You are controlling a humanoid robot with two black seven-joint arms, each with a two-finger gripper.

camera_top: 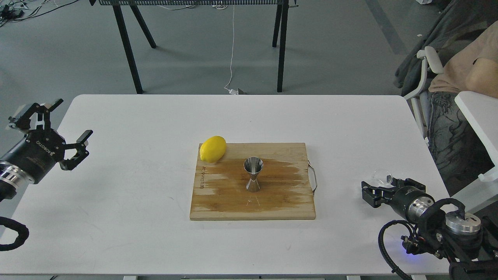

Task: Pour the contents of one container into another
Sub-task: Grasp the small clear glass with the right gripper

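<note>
right pincer (370,191) grips the small clear glass cup (382,177) at the bench's (136,233) right, apart from the shiny steel hourglass jigger (253,174) upright on the wooden board (280,206), ready to receive; left pincer (64,128) open, clear.

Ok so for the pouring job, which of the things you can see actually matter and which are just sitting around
Part of the job:
- clear glass cup, at the right gripper
- steel jigger, upright on the cutting board

Just lying about:
- lemon, at the board's far left corner
- left gripper, open and empty, off to the side
- chair beyond the table
</note>
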